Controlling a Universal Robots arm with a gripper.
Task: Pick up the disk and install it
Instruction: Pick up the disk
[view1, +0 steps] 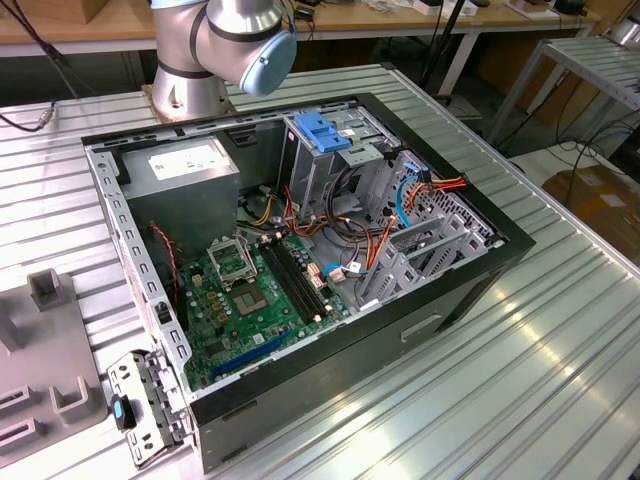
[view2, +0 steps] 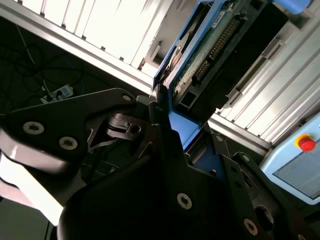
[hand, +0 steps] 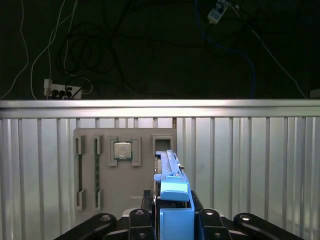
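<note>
TOOL: gripper (hand: 172, 220) narrow, fingers (hand: 207, 217) pinching the disk (hand: 169, 170) at its blue tab end | DISK: edge-on in the grip, board face seen in second wrist view | EDGES: grey fixture plate (hand: 95, 165) behind disk on ribbed table (hand: 250, 160) | ROOM: open computer case (view1: 420, 330) mid-table, bare table at exterior view's right

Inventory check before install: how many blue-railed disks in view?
1. The disk is clamped in the pincer, in both wrist views. Others may be hidden inside the metal cage of the computer in the exterior view.
</note>
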